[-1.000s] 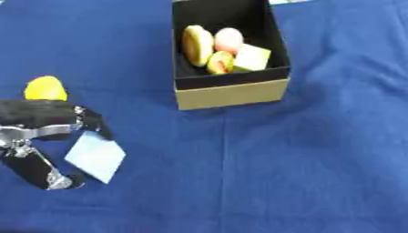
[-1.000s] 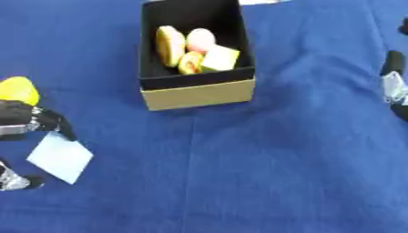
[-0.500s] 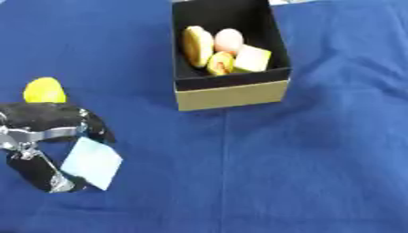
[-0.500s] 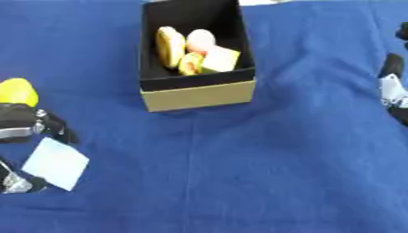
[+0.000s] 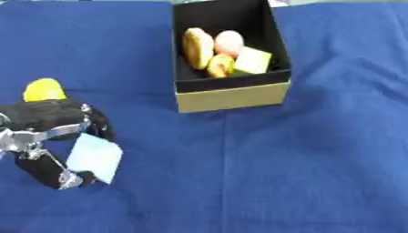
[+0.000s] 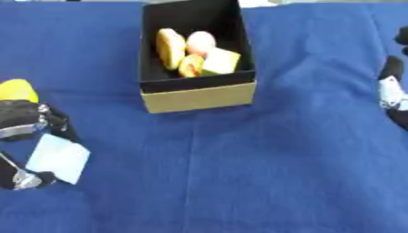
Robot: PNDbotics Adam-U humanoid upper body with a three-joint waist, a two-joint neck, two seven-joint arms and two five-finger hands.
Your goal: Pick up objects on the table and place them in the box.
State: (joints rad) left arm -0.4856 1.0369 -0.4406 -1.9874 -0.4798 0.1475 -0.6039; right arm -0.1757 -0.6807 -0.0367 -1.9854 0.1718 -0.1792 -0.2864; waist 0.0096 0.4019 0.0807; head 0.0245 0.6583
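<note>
While the blue cloth on the desk (image 5: pixel 318 150) lies softly creased, the left robot hand (image 5: pixel 49 136) sits at the lower left, its fingers and thumb curled round a thick, pale blue block. A rounded yellow object (image 5: pixel 44 89) lies just behind that hand. The open cardboard box (image 5: pixel 231 96), black inside, stands well apart and holds several rounded yellow and pink pieces. The right robot hand (image 6: pixel 393 88) shows at the right edge; I cannot tell its fingers' state.

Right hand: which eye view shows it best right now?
The right eye view. The right hand shows there as a dark shape with a pale patch at the right edge, above the blue cloth, though cropped. The left eye view does not show it.
</note>
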